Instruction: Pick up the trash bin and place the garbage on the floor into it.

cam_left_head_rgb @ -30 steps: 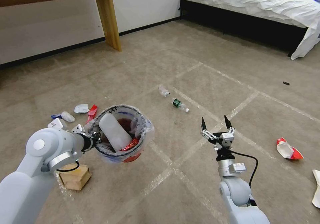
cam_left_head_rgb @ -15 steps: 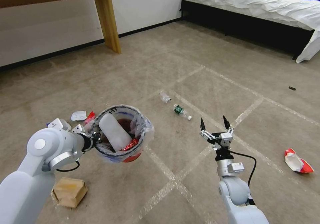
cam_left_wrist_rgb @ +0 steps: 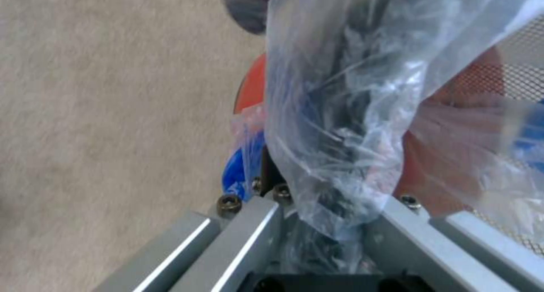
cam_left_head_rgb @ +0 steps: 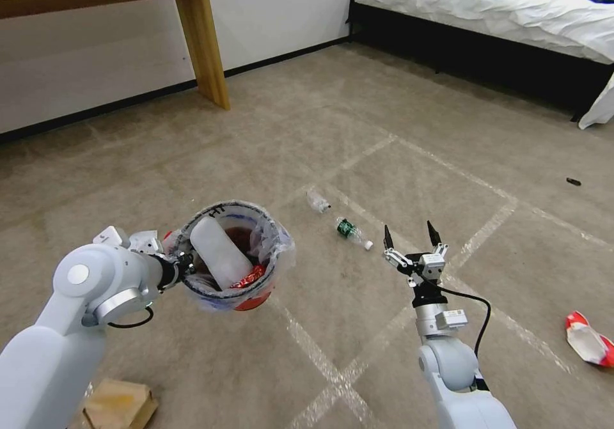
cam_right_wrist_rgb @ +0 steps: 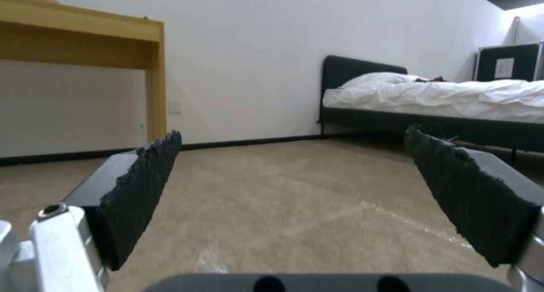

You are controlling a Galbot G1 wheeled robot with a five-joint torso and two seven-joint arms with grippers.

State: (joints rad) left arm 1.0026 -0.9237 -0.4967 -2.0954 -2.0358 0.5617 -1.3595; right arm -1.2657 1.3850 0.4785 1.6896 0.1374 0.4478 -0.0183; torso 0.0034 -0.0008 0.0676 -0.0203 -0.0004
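Red bin: held off the floor by the left gripper (cam_left_head_rgb: 182, 268), clamped on the rim nearest the robot's left; the bin (cam_left_head_rgb: 231, 256) hangs upright over the carpet, left of centre.
Left gripper close up: the liner bag (cam_left_wrist_rgb: 340, 113) is bunched between its metal fingers (cam_left_wrist_rgb: 249, 236), with red bin wall (cam_left_wrist_rgb: 249, 88) behind the plastic.
Bin contents: a white slipper (cam_left_head_rgb: 220, 259) leans across the inside; a crumpled red wrapper (cam_left_head_rgb: 248, 278) lies by its lower end.
Right gripper: jaws spread wide, holding nothing; the gripper (cam_left_head_rgb: 412, 237) points up and forward, raised above the floor right of centre. Its toothed black pads (cam_right_wrist_rgb: 139, 190) frame bare carpet.
Floor: beige carpet (cam_left_head_rgb: 384, 116) crossed by tape lines (cam_left_head_rgb: 320, 358).
Bottles: a clear one (cam_left_head_rgb: 317, 201) and a green-labelled one (cam_left_head_rgb: 353, 233) lie on the carpet between bin and right gripper, a little farther from the robot, near each other.
Wrapper: red and white (cam_left_head_rgb: 590, 344), on the carpet by the right edge.
Box: brown cardboard (cam_left_head_rgb: 118, 405), on the carpet at the near left, beneath the left arm.
Small dark object: on the carpet far right (cam_left_head_rgb: 573, 181); kind unclear.
Room: wooden table leg (cam_left_head_rgb: 203, 45) far left, bed (cam_left_head_rgb: 486, 7) far right.
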